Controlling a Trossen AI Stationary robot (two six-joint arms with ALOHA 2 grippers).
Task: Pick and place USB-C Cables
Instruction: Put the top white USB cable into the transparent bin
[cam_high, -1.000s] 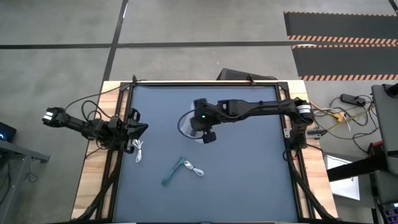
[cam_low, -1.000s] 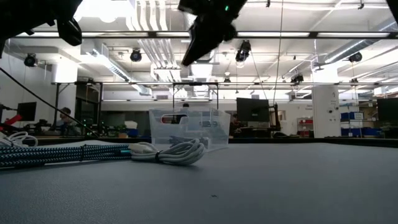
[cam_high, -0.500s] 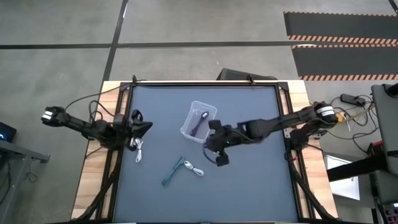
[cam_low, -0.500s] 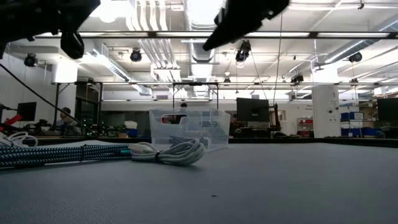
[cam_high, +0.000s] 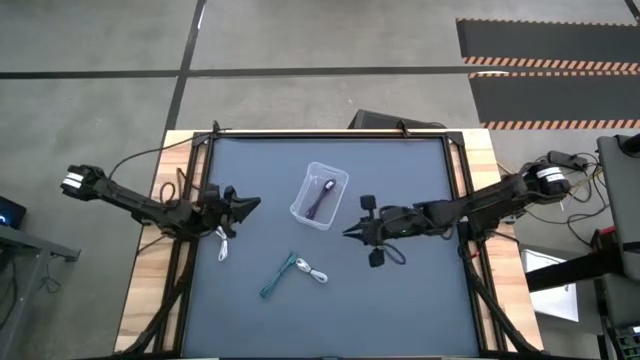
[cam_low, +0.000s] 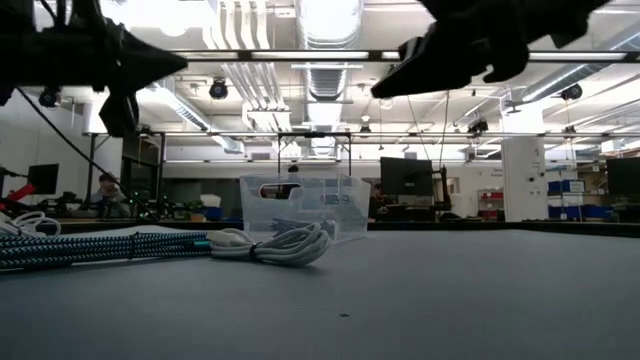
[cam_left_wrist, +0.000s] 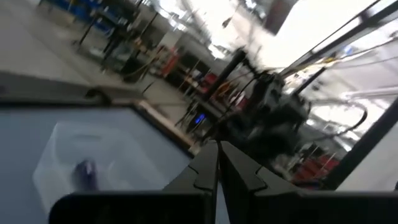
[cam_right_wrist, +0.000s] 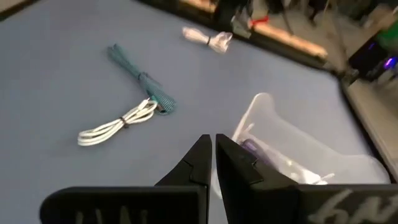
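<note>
Your right gripper (cam_high: 350, 232) hangs above the table (cam_high: 400, 300), just to the right of the clear bin (cam_high: 320, 195). Its fingers are pressed together tip to tip and carry nothing; the right wrist view confirms the closed fingers (cam_right_wrist: 200, 163) with the bin (cam_right_wrist: 298, 155) just ahead of them.

Your left gripper (cam_high: 255, 204) sits over the table's left part, pointing toward the bin from the left side. Its fingers meet at the tips as well, empty — the left wrist view shows them closed (cam_left_wrist: 205, 171), with the bin (cam_left_wrist: 93, 162) beyond.

Cable positions, as you will find them:
- The purple cable (cam_high: 321, 197) lies inside the clear bin, visible through its wall in both wrist views (cam_right_wrist: 255, 147).
- The teal-green cable (cam_high: 277, 276) lies on the table mat below the bin, toward the front edge, stretched diagonally.
- One white cable (cam_high: 315, 272) lies touching the teal-green one at its right end; in the low view this white bundle (cam_low: 285, 245) sits in front of the bin (cam_low: 305, 205).
- The second white cable (cam_high: 223, 243) lies near the table's left edge, directly below your left gripper — well apart from the other two.

Neither gripper touches any cable or the bin.
</note>
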